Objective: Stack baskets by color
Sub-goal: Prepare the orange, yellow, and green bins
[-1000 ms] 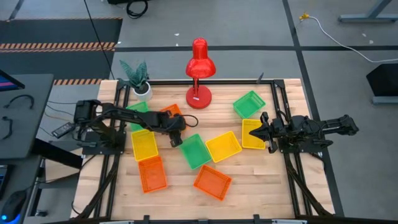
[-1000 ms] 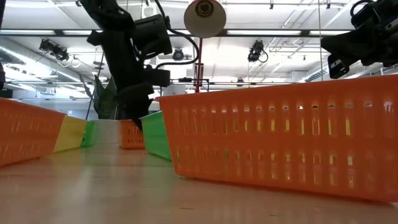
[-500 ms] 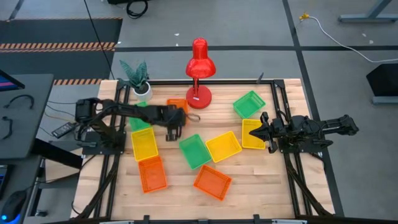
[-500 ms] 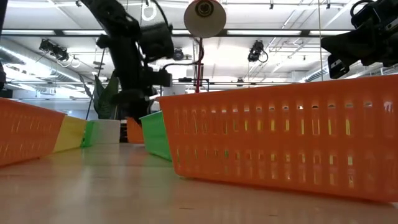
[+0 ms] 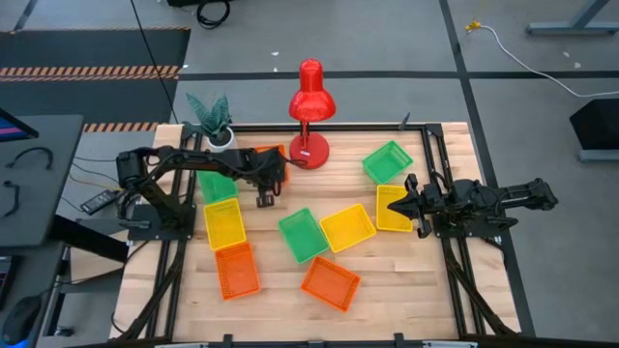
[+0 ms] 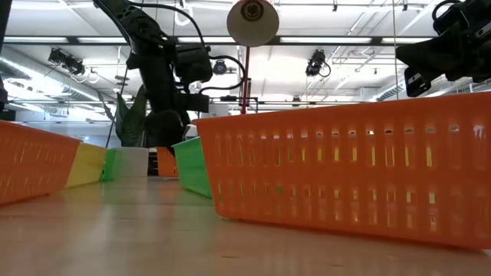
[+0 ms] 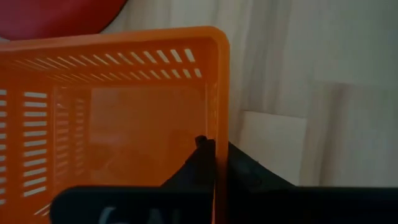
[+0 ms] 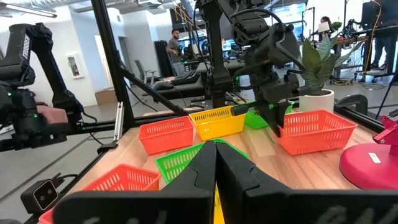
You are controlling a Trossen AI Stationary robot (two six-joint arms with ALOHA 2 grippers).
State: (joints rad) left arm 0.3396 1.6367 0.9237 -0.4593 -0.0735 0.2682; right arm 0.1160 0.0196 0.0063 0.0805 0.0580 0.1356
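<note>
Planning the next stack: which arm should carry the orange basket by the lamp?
Left. The left gripper is already shut on that orange basket's wall, shown in its wrist view. The right gripper waits, shut, over a yellow basket across the table.

no legible text, labels or nos. anywhere

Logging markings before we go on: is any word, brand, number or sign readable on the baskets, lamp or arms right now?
Nothing can be read in full.
Pale letters on the dark bar in the left wrist view: blurred, unreadable.
white sticker on the lamp base: too small to read.
wall sign in the room behind: too small to read.
orange basket: no print visible.
</note>
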